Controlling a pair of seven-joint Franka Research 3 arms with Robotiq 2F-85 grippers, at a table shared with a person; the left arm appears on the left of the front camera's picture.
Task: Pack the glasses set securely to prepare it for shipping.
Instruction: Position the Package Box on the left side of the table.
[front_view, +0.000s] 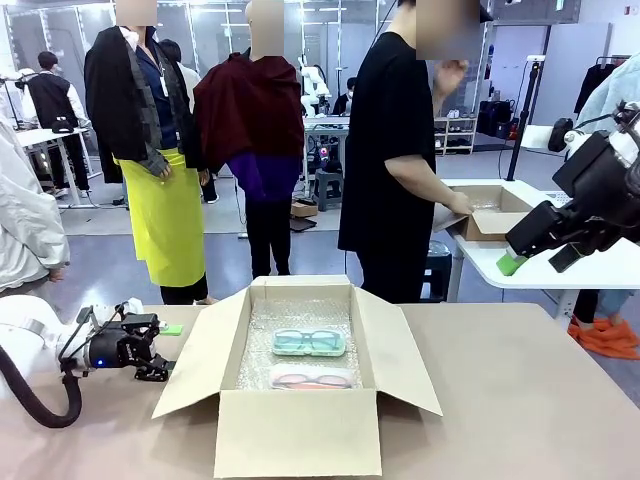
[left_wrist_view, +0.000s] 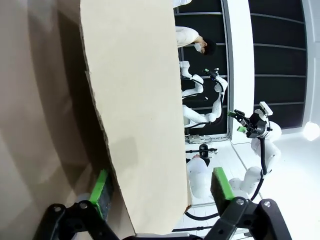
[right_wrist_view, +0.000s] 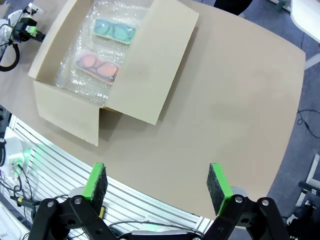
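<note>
Box (front_view: 300, 440) holding mint case (front_view: 309, 343) and pink case (front_view: 311, 378), left gripper (left_wrist_view: 161, 185) spread astride flap (left_wrist_view: 140, 100) — right gripper (right_wrist_view: 156, 175) spread wide, empty.

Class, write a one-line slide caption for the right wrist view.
Open right gripper above the table, overlooking a cardboard box with mint-green glasses case and pink glasses case on bubble wrap.

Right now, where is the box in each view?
Front: box at centre, open.
Left wrist: its flap runs top to bottom between the fingers of the left gripper.
Right wrist: upper left, seen from above.
Shared landmark: left gripper at the box's left flap.
</note>
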